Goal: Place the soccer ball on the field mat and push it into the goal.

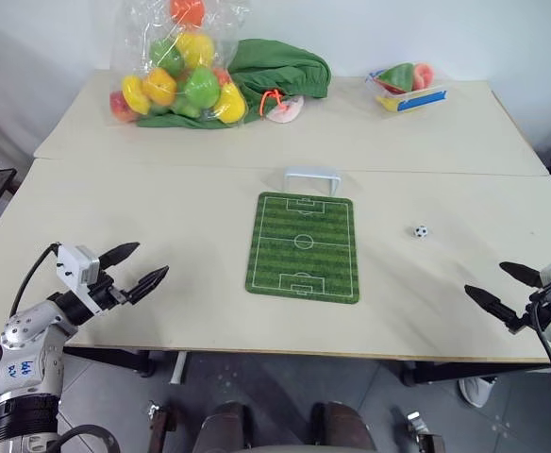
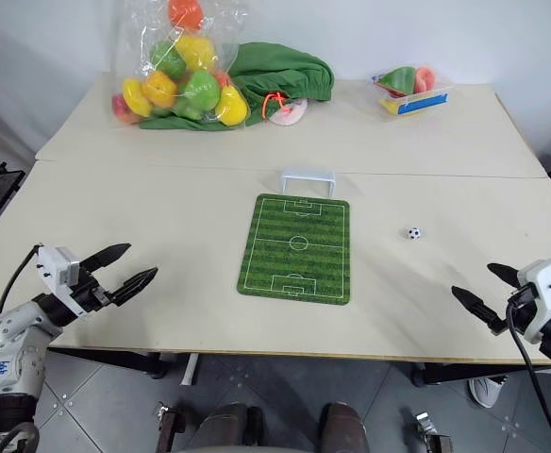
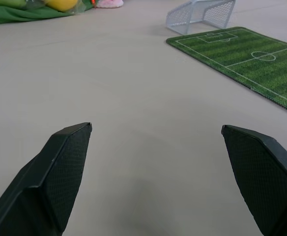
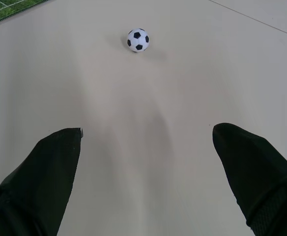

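The tiny white soccer ball with black patches (image 1: 420,231) sits on the bare beige desk (image 1: 162,208), ahead of the right end effector (image 1: 502,286) and slightly toward the robot's left of it, well apart, nothing between them. The right wrist view shows the same: ball straight out past the two black fingertips (image 4: 60,147), a little off toward the mat side. The right end effector is open wide, empty, hovering near the desk's front edge. The left end effector (image 1: 129,269) is also open and empty, at the far side of the flat green striped field mat with white pitch lines (image 1: 304,247), so the mat lies between it and the ball; the right arm is clearly the nearer one. The ball is round, so it has no long axis or heading and any grasp angle works. The mat lies just left of the ball, not touching, with its long axis running away from the robot. The small white U-shaped frame goal (image 1: 311,177) stands at the mat's far short edge, just beyond it, mouth facing back down the mat toward the robot. My read: next is a forward-left reach with the right arm to pinch the ball, set it on the mat, then push along the mat's long axis, away from the robot, into the goal. Risk: the ball rolls off if nudged before the fingers close.
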You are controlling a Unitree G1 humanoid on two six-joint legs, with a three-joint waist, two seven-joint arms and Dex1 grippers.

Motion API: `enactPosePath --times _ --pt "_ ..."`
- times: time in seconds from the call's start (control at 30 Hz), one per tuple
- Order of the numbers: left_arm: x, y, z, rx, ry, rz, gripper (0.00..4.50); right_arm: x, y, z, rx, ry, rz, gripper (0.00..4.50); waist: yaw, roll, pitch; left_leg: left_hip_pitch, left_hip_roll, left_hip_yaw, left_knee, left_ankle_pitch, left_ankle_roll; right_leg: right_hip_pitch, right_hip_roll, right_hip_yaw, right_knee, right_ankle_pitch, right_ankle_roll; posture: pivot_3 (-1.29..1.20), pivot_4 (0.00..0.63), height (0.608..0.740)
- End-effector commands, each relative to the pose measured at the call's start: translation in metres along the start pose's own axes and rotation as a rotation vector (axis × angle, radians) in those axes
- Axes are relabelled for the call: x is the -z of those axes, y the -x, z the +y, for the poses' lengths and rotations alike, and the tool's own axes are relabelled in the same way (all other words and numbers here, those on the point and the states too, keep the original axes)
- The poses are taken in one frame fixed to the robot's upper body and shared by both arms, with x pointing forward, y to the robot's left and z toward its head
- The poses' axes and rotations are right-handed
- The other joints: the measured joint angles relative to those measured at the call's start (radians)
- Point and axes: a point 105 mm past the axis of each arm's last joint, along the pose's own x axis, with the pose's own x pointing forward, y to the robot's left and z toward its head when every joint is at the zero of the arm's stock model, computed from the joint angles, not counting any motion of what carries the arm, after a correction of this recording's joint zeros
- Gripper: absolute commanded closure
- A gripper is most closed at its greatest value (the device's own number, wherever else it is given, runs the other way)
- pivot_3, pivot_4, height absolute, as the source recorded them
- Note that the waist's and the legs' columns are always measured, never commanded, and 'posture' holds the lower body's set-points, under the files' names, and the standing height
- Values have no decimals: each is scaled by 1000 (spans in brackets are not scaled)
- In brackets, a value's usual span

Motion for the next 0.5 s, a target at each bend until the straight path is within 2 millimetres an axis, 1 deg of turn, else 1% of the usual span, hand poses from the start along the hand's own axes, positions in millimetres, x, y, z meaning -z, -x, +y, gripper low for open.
enactPosePath --times 0.03,0.17,0.3,0.37,0.4,0.5 --pt "-12 1 4 10 -44 -14 0 -14 6 -5 32 15 -46 36 0 0 0 0 0 0 0 0 0 0 0 0 0 0 0 0 150 740" --pt "-14 -3 4 17 -15 -12 0 -21 2 -4 42 15 -43 36 0 0 0 0 0 0 0 0 0 0 0 0 0 0 0 0 150 740" --pt "-24 -11 3 40 -43 -39 0 -38 -12 -3 43 22 -51 36 -1 0 0 0 0 0 1 0 0 0 0 0 1 0 0 0 150 740" --pt "-29 -19 -3 79 -55 -51 0 -52 -26 -1 23 30 -79 36 -3 0 0 0 0 0 1 0 0 0 0 0 1 0 0 0 150 740" --pt "-31 -21 -5 91 -57 -55 0 -57 -30 0 18 32 -91 36 -3 0 0 0 0 0 2 0 0 0 0 1 1 0 0 0 150 740" --pt "-42 -38 -15 145 -58 -81 0 -70 -54 -1 -13 23 -109 36 -2 0 0 0 0 0 2 0 0 -1 0 1 2 0 0 0 150 740"
